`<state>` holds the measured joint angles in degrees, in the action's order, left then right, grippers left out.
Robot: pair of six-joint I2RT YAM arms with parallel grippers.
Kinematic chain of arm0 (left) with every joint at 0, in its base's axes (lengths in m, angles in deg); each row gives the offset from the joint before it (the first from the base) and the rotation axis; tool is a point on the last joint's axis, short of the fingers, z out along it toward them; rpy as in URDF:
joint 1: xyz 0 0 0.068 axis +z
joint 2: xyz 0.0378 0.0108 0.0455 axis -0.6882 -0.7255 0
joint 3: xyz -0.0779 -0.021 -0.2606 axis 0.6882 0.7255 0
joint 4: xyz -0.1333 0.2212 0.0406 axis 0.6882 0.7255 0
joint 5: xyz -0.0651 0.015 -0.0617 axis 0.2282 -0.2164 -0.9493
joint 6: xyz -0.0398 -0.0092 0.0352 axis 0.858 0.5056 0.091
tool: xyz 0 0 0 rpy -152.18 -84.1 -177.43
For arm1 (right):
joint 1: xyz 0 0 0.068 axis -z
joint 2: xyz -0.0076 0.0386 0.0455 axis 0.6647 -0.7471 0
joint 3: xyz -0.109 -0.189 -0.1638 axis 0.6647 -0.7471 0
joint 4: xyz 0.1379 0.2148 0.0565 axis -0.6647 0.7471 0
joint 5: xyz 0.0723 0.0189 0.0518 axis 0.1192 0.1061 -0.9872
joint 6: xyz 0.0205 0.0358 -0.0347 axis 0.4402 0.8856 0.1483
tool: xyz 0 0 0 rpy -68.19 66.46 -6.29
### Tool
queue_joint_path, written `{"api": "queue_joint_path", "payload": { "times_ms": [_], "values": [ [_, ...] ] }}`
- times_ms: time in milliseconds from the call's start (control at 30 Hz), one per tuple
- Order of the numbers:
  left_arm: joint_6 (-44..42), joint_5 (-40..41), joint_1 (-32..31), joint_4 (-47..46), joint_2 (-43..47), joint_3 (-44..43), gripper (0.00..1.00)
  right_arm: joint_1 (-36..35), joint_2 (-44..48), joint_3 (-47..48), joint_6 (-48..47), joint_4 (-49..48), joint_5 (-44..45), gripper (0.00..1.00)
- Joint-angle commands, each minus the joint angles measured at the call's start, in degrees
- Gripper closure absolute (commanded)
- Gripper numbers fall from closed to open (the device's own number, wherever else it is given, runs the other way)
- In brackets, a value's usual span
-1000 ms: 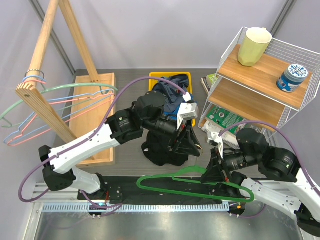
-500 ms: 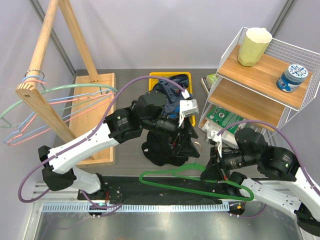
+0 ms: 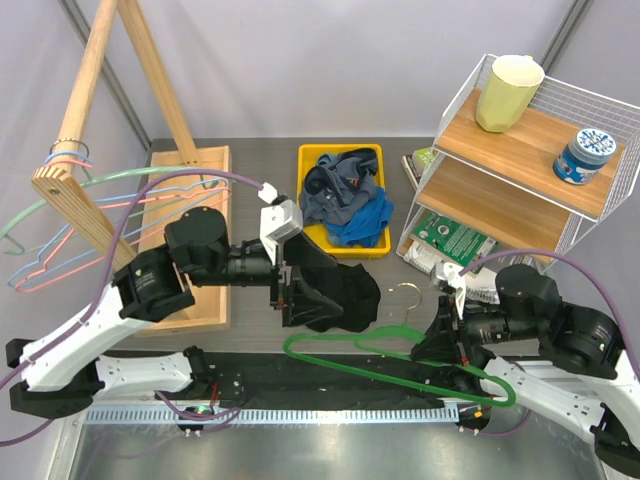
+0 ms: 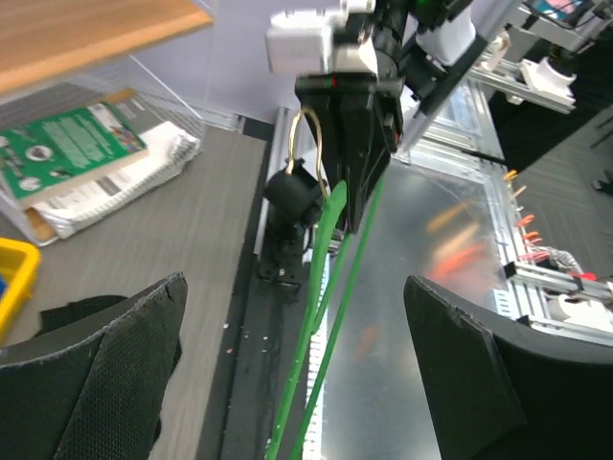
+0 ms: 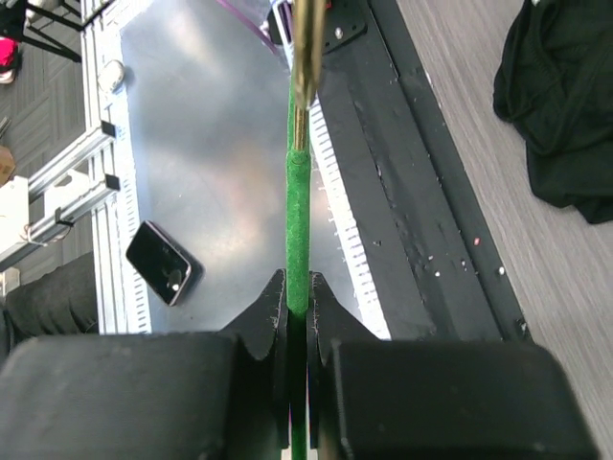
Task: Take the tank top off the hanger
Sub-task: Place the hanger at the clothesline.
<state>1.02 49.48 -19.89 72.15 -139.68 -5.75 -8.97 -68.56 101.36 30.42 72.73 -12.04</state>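
The black tank top (image 3: 340, 295) lies crumpled on the table, off the hanger; it also shows in the right wrist view (image 5: 565, 105). The green hanger (image 3: 385, 358) hangs bare in front of it, along the table's near edge. My right gripper (image 3: 440, 340) is shut on the hanger's green bar (image 5: 298, 220), just below its metal hook (image 5: 306, 48). My left gripper (image 3: 300, 292) stands open at the tank top's left edge with nothing between its fingers (image 4: 105, 383). In the left wrist view the hanger (image 4: 326, 316) runs between my spread fingers, untouched.
A yellow bin (image 3: 310, 152) of clothes stands behind the tank top. A wooden rack (image 3: 90, 190) with wire hangers is at the left, a wire shelf (image 3: 520, 150) with a cup, a tin and books at the right. A phone (image 5: 165, 261) lies on the metal plate at the front.
My left gripper has opened, let go of the hanger's metal hook and drawn back left. The tank top still lies on the table. The right gripper still holds the hanger, shifted slightly right.
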Motion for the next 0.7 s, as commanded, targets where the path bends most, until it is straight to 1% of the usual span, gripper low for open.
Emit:
{"api": "queue_joint_path", "payload": {
  "times_ms": [0, 100, 133, 233, 300, 433, 467, 500, 533, 600, 633, 667],
  "values": [
    [5.05, -6.25, 0.01, -5.22, -2.06, 6.67, 0.07, -0.08, 0.42, 4.68, 0.49, -2.07, 0.73, 0.99],
    [7.25, -8.72, 0.01, -8.12, -3.11, 9.65, 0.07, -0.08, 0.25, 5.65, 0.32, -3.3, 1.08, 0.99],
    [7.95, -11.43, 0.01, -10.05, -3.55, 10.36, 0.07, -0.08, 0.25, 5.92, 0.23, -3.65, 1.09, 0.99],
    [9.72, -15.48, -0.17, -11.9, -5.39, 11.24, 0.13, -0.08, -0.19, 6.27, -0.3, -4.8, 1.7, 0.99],
    [10.07, -16.2, -0.52, -12.26, -6.18, 11.59, 0.19, -0.17, -0.46, 6.19, -0.47, -5.76, 1.96, 0.99],
    [10.33, -18.13, -0.96, -13.05, -7.07, 12.47, 0.46, -0.08, -1.07, 5.75, -0.56, -7.43, 2.14, 0.99],
    [10.25, -17.35, -0.96, -12.97, -6.98, 12.48, 0.58, -0.08, -1.25, 5.66, -0.56, -7.7, 2.31, 0.99],
    [10.07, -16.73, -0.96, -12.7, -6.72, 12.56, 0.63, -0.17, -1.25, 5.48, -0.65, -7.61, 2.49, 0.99],
    [9.98, -16.29, -0.96, -12.53, -6.19, 12.82, 0.77, 0.0, -1.33, 5.39, -0.56, -7.61, 3.01, 0.99],
    [10.16, -14.27, -0.96, -12.09, -5.49, 12.91, 0.92, -0.08, -1.42, 5.05, -0.21, -7.61, 3.54, 0.97],
    [10.33, -13.39, -0.96, -11.91, -4.79, 13.0, 1.0, -0.08, -1.34, 4.87, -0.04, -7.79, 4.33, 0.94],
    [10.33, -12.08, -0.96, -11.74, -4.44, 13.09, 1.0, -0.17, -1.16, 4.69, 0.4, -7.79, 4.77, 0.9]
  ]
}}
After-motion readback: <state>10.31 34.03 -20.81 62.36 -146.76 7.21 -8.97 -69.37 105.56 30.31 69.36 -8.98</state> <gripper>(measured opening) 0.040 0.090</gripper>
